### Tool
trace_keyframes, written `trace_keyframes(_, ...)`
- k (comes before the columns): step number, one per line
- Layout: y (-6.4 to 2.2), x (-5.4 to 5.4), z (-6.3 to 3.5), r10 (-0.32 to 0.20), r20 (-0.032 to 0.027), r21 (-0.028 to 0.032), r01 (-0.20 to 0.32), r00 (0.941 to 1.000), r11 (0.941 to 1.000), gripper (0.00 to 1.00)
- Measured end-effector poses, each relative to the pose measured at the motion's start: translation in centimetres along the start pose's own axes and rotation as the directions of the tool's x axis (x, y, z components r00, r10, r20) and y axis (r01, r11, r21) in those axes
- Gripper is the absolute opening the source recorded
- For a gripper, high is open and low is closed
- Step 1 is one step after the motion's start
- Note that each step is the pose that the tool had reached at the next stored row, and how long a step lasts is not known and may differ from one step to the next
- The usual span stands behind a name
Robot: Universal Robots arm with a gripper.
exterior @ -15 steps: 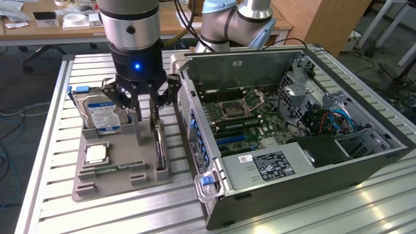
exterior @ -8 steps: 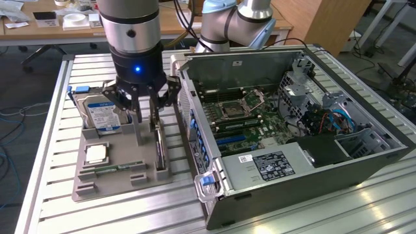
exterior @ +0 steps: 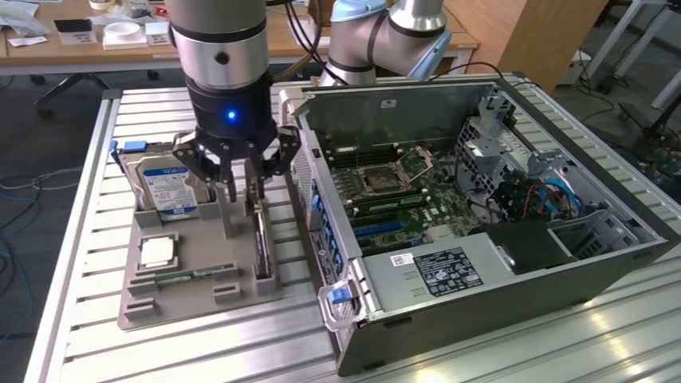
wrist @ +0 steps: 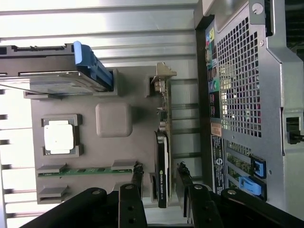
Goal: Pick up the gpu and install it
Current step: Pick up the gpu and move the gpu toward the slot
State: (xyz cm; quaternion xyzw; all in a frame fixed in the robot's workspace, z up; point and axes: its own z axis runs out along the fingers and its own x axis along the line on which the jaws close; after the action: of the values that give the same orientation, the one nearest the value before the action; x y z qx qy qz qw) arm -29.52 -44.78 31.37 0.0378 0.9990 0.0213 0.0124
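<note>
The gpu (exterior: 260,239) stands on its long edge in a slot of the grey holder tray (exterior: 191,299), beside the open computer case (exterior: 484,263). In the wrist view the gpu (wrist: 162,156) shows its black cooler edge and its silver end bracket. My gripper (exterior: 247,195) hangs right over it, open, with one finger on each side of the card. In the wrist view my gripper (wrist: 160,178) straddles the card, and a gap shows between each fingertip (wrist: 137,173) and the board.
The tray (wrist: 137,95) also holds a hard drive (exterior: 165,187) with a blue-white label, a processor (exterior: 158,253) and a green memory stick (exterior: 197,275). The case lies on its side with the motherboard (exterior: 394,191) exposed. A second arm's base (exterior: 372,40) stands behind the case.
</note>
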Motion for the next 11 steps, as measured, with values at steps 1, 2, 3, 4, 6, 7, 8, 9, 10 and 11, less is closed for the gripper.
trace_keyframes(1, 0.00, -0.07, 0.05, 0.000, 0.0001, -0.0001, 0.000, 1.0000, 1.0000, 0.42)
trace_keyframes(2, 0.00, -0.07, 0.08, 0.000, 0.0002, -0.0001, 0.000, 1.0000, 1.0000, 0.42)
trace_keyframes(3, 0.00, -0.07, 0.08, 0.000, 0.0001, 0.0000, 0.000, 1.0000, 1.0000, 0.42)
trace_keyframes(4, 0.00, -0.07, 0.08, 0.000, 0.0000, 0.0000, 0.000, 1.0000, 1.0000, 0.42)
trace_keyframes(6, 0.00, -0.08, 0.08, 0.000, 0.0000, 0.0001, 0.000, 1.0000, 1.0000, 0.42)
trace_keyframes(7, 0.00, -0.08, 0.11, 0.000, 0.0000, 0.0000, 0.000, 1.0000, 1.0000, 0.42)
trace_keyframes(8, 0.00, -0.08, 0.20, 0.000, 0.0002, -0.0001, 0.000, 1.0000, 1.0000, 0.42)
trace_keyframes(9, -0.01, -0.08, 0.31, 0.000, 0.0001, -0.0001, 0.000, 1.0000, 1.0000, 0.42)
trace_keyframes(10, -0.02, -0.07, 0.45, 0.000, 0.0000, 0.0001, 0.000, 1.0000, 1.0000, 0.42)
trace_keyframes(11, -0.02, -0.07, 0.60, 0.000, 0.0000, 0.0000, 0.000, 1.0000, 1.0000, 0.42)
